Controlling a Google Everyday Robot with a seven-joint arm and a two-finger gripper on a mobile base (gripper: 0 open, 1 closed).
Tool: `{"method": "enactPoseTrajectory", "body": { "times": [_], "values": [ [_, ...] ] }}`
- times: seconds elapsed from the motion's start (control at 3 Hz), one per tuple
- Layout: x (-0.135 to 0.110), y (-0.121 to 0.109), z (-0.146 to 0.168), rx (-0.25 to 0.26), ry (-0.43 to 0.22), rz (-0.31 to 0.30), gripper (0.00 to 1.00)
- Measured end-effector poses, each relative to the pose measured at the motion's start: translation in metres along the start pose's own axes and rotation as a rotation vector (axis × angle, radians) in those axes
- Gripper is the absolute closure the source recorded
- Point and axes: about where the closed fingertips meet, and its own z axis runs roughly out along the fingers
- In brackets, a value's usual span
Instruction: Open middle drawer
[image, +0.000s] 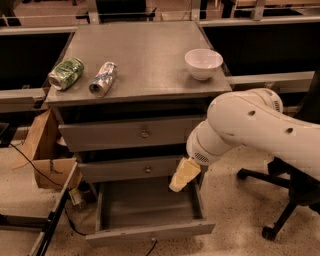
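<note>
I find the gripper (183, 176), fully open, level with the apparently shut middle drawer (115, 170), whose small round knob (148, 170) sits just beside it toward the panel's centre: rigid metal, likely slippery, my judged hold.

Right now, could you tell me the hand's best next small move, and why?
Probably shift the hand sideways to the knob of the middle drawer: the hand hangs by that front's right end, above the open bottom drawer, and the knob is untouched.
</note>
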Motion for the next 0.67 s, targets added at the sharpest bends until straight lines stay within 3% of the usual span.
{"method": "enactPoseTrajectory", "body": {
  "times": [0.67],
  "values": [
    [0.027, 0.002, 0.092, -0.067, 0.035, 0.075, 0.00]
  ]
}}
